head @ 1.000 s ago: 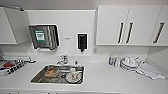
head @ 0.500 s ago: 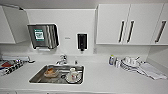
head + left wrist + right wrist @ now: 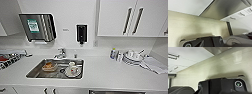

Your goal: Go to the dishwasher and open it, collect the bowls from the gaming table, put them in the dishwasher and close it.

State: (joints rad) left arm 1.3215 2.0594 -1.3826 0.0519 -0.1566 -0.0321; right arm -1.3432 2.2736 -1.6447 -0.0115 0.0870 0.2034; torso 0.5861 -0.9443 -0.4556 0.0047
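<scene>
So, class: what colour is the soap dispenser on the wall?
Black soap dispenser, clearest in the head view.

My white countertop (image 3: 100, 72) carries stacked white dishes (image 3: 132, 57) at two o'clock, a folded cloth (image 3: 155, 65) beside them, small bottles (image 3: 113, 53) nearby.

White counter (image 3: 105, 72), steel sink (image 3: 37, 71)

Sink (image 3: 37, 72): steel, set in the white counter (image 3: 105, 75), holding dishes.
Tap (image 3: 60, 53): behind the sink.
Towel dispenser (image 3: 37, 27): on the wall.
Soap dispenser (image 3: 81, 33): black, wall-mounted.
Plates (image 3: 131, 58): stacked, right.
Cupboards (image 3: 117, 17): white, above.
</scene>
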